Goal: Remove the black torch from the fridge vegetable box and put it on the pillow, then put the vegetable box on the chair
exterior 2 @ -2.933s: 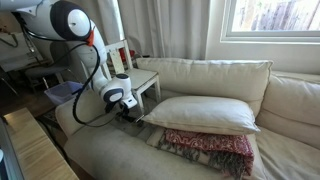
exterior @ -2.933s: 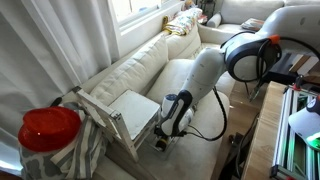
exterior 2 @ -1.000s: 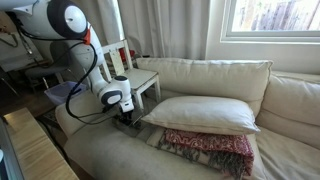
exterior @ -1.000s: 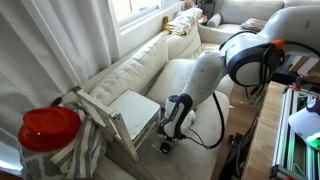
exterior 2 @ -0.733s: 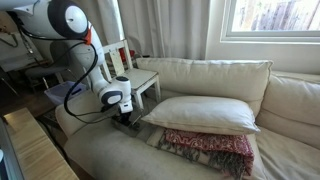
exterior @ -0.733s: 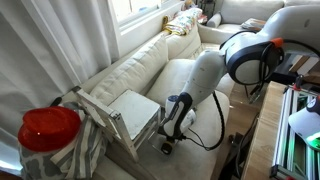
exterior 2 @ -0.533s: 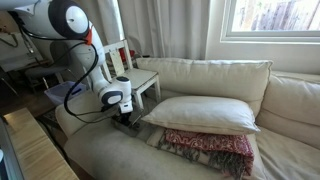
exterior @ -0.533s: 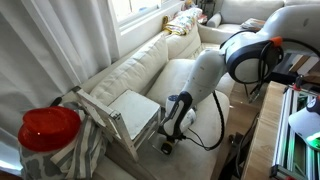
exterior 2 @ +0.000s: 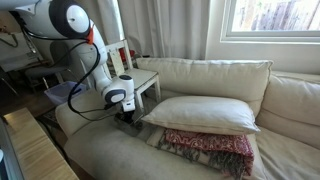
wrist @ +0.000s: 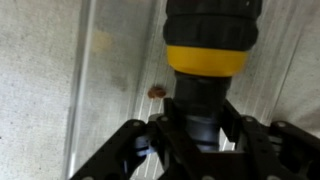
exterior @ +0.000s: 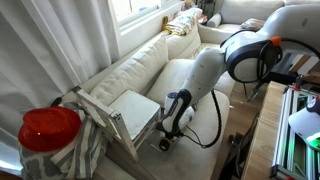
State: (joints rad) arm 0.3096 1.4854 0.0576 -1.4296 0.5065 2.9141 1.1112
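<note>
In the wrist view the hand (wrist: pixel 200 140) is closed narrowly on the thin end of the stubby black torch with a yellow band (wrist: pixel 205 40), with a finger (wrist: pixel 130 150) on either side of it. Under the torch lies the ribbed floor of the clear plastic vegetable box (wrist: pixel 95 90). Whether the torch touches that floor I cannot tell.

In both exterior views the hand (exterior: pixel 165 138) (exterior 2: pixel 125 115) hangs low over the seat of the cream sofa (exterior 2: pixel 110 150), just beside the white-painted wooden chair (exterior 2: pixel 138 78) (exterior: pixel 128 108). The box's walls are only faintly visible in those views.

The plump cream-white pillow (exterior 2: pixel 200 112) lies on the sofa on the far side of the hand from the chair. It rests on a red patterned blanket (exterior 2: pixel 215 148).
</note>
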